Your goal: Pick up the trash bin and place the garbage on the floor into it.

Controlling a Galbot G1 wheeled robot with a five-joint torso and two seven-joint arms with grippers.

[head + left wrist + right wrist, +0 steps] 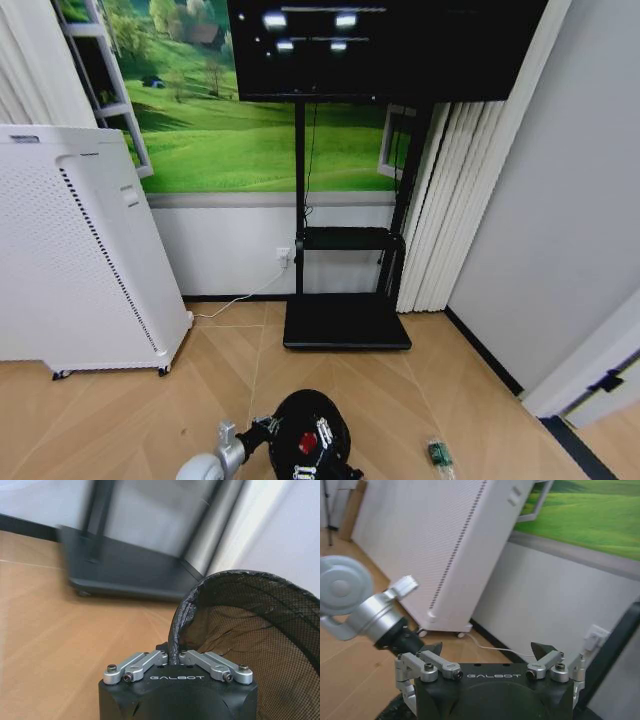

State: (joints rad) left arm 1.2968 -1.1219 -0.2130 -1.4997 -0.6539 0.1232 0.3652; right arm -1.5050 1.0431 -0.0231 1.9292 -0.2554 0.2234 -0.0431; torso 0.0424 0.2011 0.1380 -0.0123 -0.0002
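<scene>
The black mesh trash bin (325, 420) sits at the bottom centre of the head view, held in front of me. My left gripper (266, 429) is shut on its rim, and the left wrist view shows the fingers (175, 656) pinching the rim of the bin (250, 625). Inside the bin lies a small red item (307, 443). A small clear-green bottle (438, 455) lies on the wooden floor to the right of the bin. My right gripper (487, 652) hangs open near the bin with nothing between its fingers.
A large white perforated appliance (80, 260) stands on wheels at the left. A black TV stand base (345, 325) rests against the back wall, with a white cable (235, 305) running along the floor. A grey wall (540, 230) closes the right side.
</scene>
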